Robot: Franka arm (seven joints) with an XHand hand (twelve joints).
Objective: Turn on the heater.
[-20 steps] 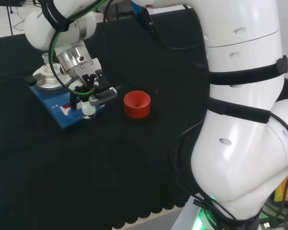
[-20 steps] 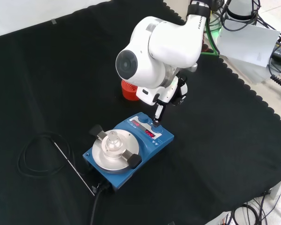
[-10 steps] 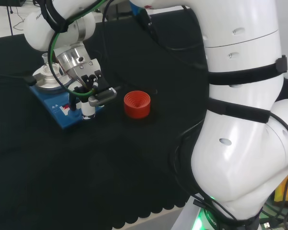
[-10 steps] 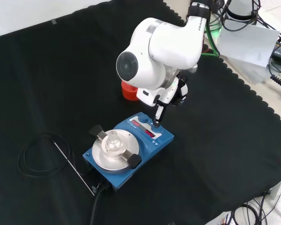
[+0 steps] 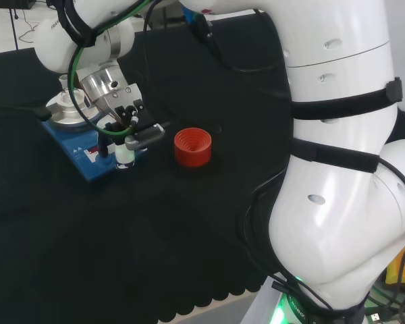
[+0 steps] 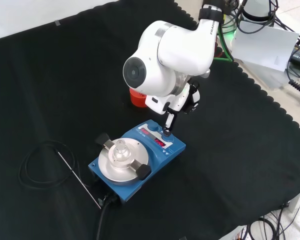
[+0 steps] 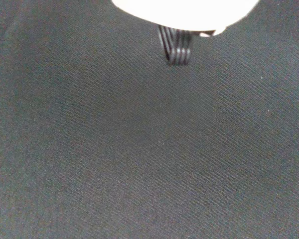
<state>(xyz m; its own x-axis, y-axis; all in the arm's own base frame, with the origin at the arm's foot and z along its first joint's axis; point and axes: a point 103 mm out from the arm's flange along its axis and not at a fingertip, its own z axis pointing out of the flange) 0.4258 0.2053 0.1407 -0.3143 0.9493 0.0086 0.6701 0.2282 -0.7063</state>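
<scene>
I see hand (image 6: 182,100) over blue heater (image 6: 137,160), one straight finger (image 6: 167,122) pointing down, tip on front control panel; nothing gripped. Heater sits mid-cloth in front view, small glass flask (image 6: 120,149) on its plate. Red ribbed stand (image 5: 192,146) nearby, apart.

Head and front views share the heater (image 5: 88,152).

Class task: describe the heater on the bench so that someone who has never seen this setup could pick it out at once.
In the front view, look on the black cloth just below the big white arm link. The heater is a flat blue box with a round silver plate on top. The neighbouring red ribbed ring is small and round.
</scene>
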